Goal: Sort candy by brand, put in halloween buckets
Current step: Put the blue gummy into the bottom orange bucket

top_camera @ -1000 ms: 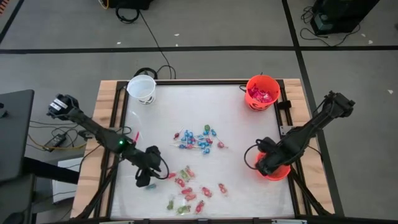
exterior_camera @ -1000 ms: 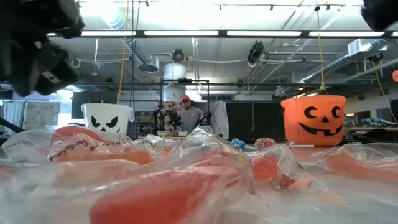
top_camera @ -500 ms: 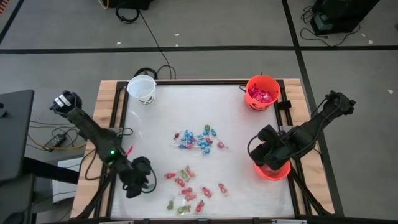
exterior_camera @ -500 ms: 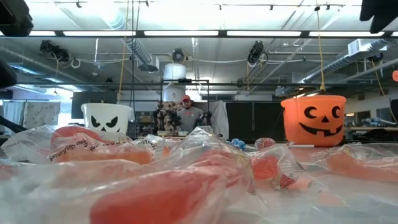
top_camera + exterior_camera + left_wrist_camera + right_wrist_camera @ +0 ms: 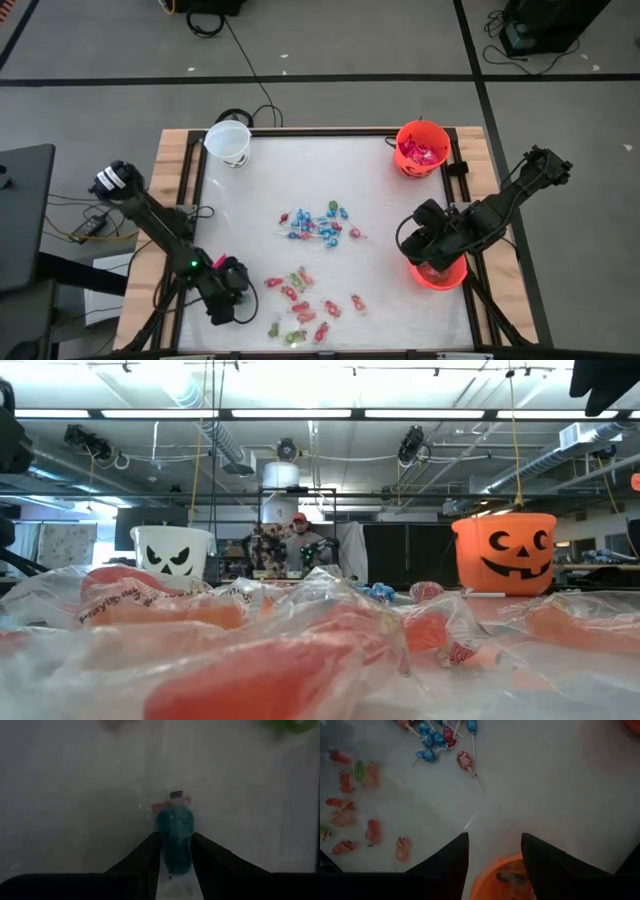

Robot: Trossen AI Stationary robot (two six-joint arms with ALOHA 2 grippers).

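Left pincer closing around glossy teal wrapped candy.

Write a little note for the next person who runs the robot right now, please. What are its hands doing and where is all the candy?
Left hand: near the table's front left edge, closing on a blue wrapped candy.
Right hand: open and empty, above the near orange bucket on the right side.
Buckets: white bucket at the back left; far orange bucket at the back right, holding red packets.
Done: some candy is in both orange buckets.
Left: a blue-and-red lollipop cluster mid-table and a scatter of green, orange and pink pieces near the front are not yet sorted, plus the candy the left hand is closing on.
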